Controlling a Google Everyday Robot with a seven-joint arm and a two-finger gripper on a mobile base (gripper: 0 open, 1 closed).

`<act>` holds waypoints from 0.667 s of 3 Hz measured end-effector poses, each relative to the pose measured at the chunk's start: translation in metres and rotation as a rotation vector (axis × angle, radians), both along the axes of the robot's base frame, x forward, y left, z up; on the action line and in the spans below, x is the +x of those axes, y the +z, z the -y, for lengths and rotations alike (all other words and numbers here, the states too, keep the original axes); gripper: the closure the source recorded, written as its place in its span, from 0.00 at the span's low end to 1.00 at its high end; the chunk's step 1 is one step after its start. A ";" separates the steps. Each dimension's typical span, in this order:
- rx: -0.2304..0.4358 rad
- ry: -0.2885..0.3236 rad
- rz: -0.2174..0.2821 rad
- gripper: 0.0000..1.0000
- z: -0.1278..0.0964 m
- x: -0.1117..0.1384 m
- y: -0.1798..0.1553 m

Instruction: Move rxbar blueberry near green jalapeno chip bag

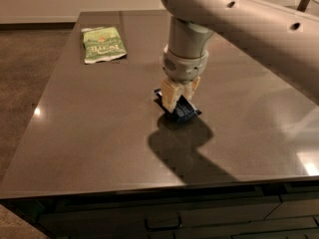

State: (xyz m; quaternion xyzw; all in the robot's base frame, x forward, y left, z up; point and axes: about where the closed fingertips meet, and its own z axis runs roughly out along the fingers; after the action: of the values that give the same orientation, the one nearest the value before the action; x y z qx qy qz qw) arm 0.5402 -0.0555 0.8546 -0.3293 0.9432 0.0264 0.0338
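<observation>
Below the near edge of the glossy dark grey-brown worktop [89, 133] run dark drawer fronts [164, 218], and just in from that edge, right of centre, lies the broad shadow [179, 148] of the robot. At the far end of that shadow, about the middle of the worktop, sits the rxbar blueberry [185, 111], a flat, narrow snack bar in a dark blue wrapper. It lies aslant, its near-right end poking out towards the near edge. The two-finger gripper [178, 97] stands straight down over it, its pale yellowish fingers [169, 93] set one on each side of the bar and apparently pinching it. Whether the bar rests on the surface or is just clear of it is hard to make out. The thick cream-white arm [239, 14] rises from the gripper and sweeps off to the right edge, coming nearer as it goes. Well apart, by the far-left corner, lies the green jalapeno chip bag [102, 45], a small crinkled light-green packet with white lettering. The step in hand looks like the grasp itself, or the very start of the lift. The next move calls for raising the bar and carrying it towards the far-left corner, then setting it down beside the bag without landing on it. The bag's lettering is too blurred to read, and no writing shows on the bar's wrapper.
</observation>
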 end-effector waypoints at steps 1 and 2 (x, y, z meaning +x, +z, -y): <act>0.028 0.054 0.046 1.00 -0.015 0.038 0.007; 0.060 0.102 0.094 1.00 -0.041 0.072 0.012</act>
State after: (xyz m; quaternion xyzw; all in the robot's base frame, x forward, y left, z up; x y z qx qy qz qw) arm 0.6127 -0.0150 0.8665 -0.3766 0.9214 0.0407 0.0865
